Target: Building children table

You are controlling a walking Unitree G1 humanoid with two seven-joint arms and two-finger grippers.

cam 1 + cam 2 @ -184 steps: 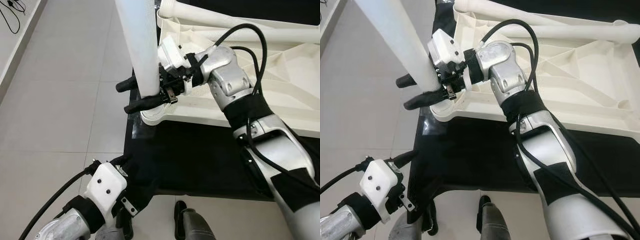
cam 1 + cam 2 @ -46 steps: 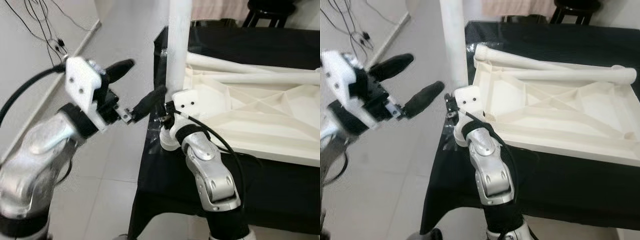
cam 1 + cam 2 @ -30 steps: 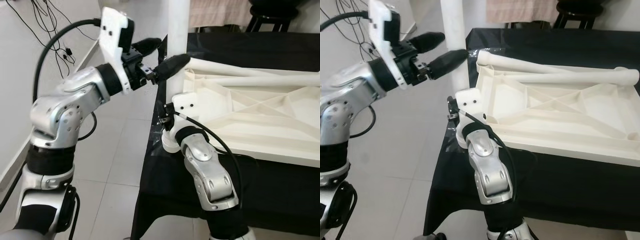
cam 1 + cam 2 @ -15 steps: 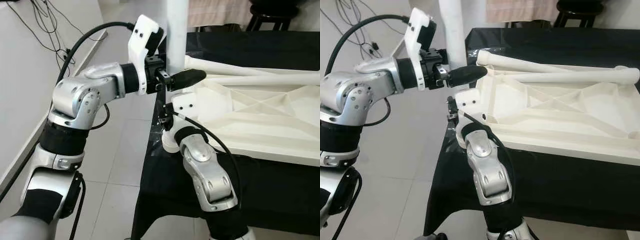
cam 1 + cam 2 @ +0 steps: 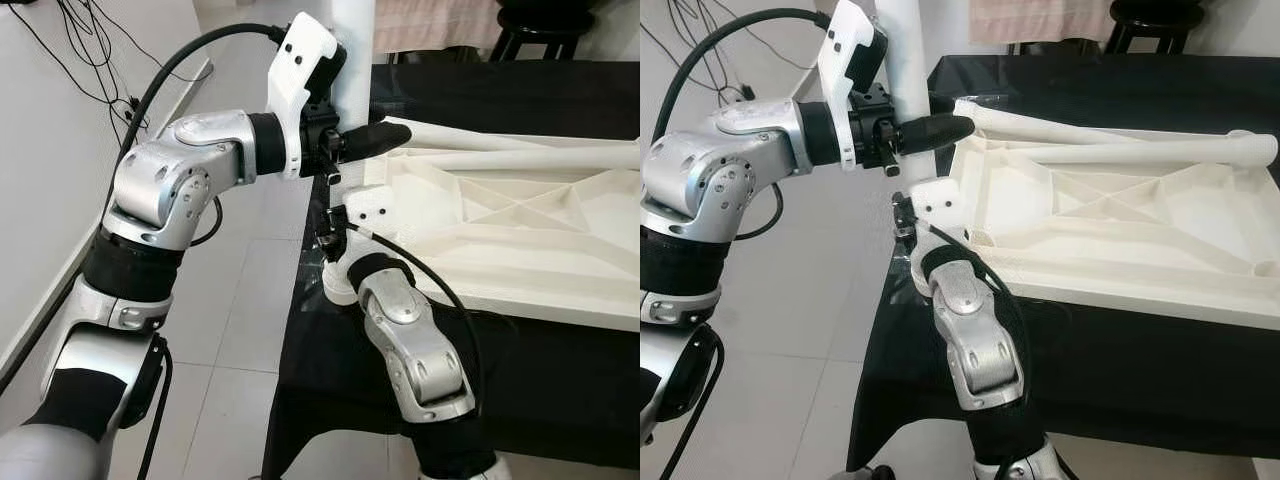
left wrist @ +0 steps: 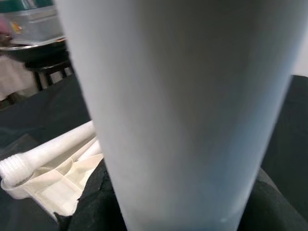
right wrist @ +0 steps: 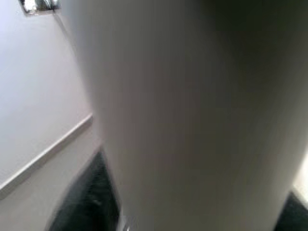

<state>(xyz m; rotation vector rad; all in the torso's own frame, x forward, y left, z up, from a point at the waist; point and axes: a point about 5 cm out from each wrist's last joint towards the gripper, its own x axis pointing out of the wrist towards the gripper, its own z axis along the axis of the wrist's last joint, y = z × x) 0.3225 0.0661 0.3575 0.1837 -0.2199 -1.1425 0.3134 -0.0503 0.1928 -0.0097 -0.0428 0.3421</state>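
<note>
Left jaws pinching upright table leg [image 5: 352, 30] high, right jaws' state hidden at its base

1. A low table under a black cloth [image 5: 560, 385] stands on a pale tiled floor [image 5: 240, 310].
2. A big white plastic tabletop [image 5: 1120, 225] lies upside down on the cloth.
3. Its ribbed underside faces up.
4. Two long white round legs [image 5: 1140, 150] lie across it.
</note>
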